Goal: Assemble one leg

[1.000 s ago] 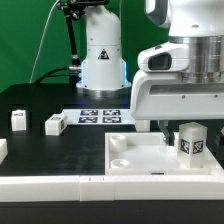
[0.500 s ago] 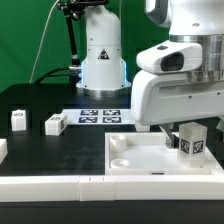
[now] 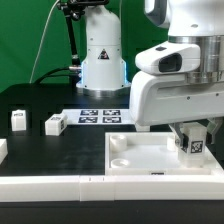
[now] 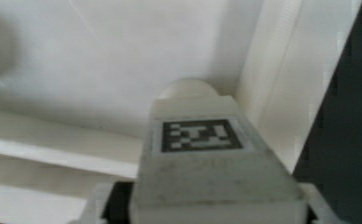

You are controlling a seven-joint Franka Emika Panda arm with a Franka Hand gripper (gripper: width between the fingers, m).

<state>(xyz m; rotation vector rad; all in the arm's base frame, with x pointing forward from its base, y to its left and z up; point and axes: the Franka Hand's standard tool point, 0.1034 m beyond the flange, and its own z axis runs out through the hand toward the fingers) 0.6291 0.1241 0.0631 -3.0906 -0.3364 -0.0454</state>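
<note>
My gripper [image 3: 192, 137] is shut on a white leg [image 3: 193, 146] with a black-and-white tag on its face. It holds the leg upright over the near right corner of the large white tray [image 3: 140, 160], at or just above the tray's surface. In the wrist view the leg [image 4: 203, 150] fills the middle, tag facing the camera, with the tray [image 4: 89, 80] below it. Two more white legs stand on the black table at the exterior view's left, one [image 3: 18, 119] near the edge and one [image 3: 54, 124] beside it.
The marker board [image 3: 100, 117] lies on the table behind the tray. The robot base [image 3: 102, 60] stands at the back. A white strip [image 3: 50, 187] runs along the table's front edge. A white piece [image 3: 3, 150] sits at the far left edge.
The gripper has closed on the leg, staying in the same place.
</note>
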